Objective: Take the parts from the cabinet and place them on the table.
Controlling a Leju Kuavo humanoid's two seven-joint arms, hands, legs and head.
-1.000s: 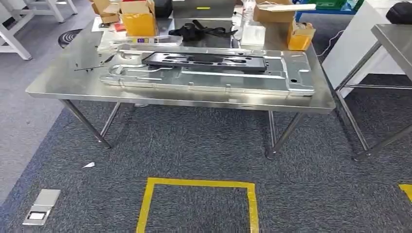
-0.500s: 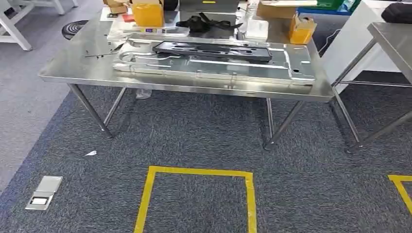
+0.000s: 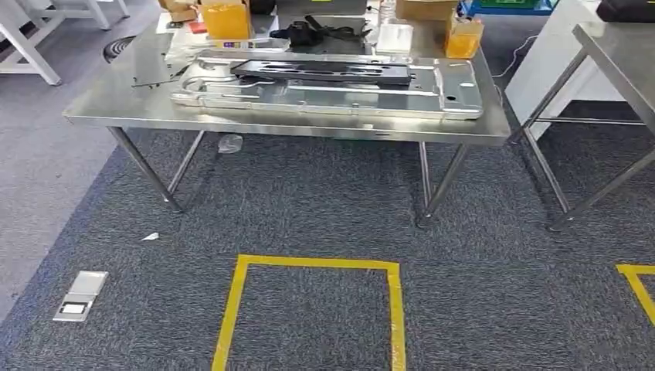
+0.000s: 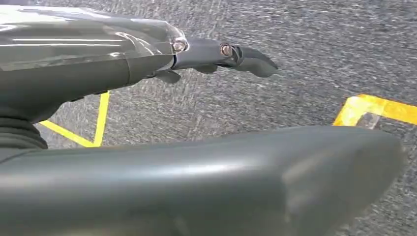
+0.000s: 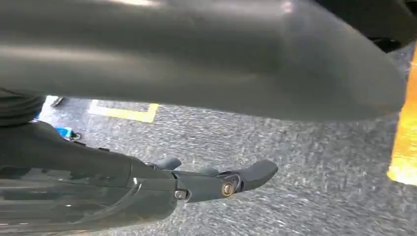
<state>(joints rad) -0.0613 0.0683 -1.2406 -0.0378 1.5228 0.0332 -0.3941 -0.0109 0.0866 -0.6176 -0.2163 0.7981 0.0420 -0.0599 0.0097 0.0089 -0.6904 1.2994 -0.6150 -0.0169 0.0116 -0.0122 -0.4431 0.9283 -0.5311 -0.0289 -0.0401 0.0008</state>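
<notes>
Grey carpet (image 3: 309,209) with yellow tape (image 3: 309,267), steel table (image 3: 116,108) carrying a large metal panel (image 3: 324,97) and black part (image 3: 320,71); left hand (image 4: 216,51) and right hand (image 5: 216,184) hang empty, fingers extended.

The long steel surface (image 3: 108,112) looks brushed and softly reflective. On it lies a large pressed silver sheet-metal panel (image 3: 456,93), shiny, carrying a flat matt black plate (image 3: 320,72). Behind stand yellow cardboard boxes (image 3: 225,18). The grey carpet floor (image 3: 309,209) is rough, marked with smooth yellow tape (image 3: 313,264).
</notes>
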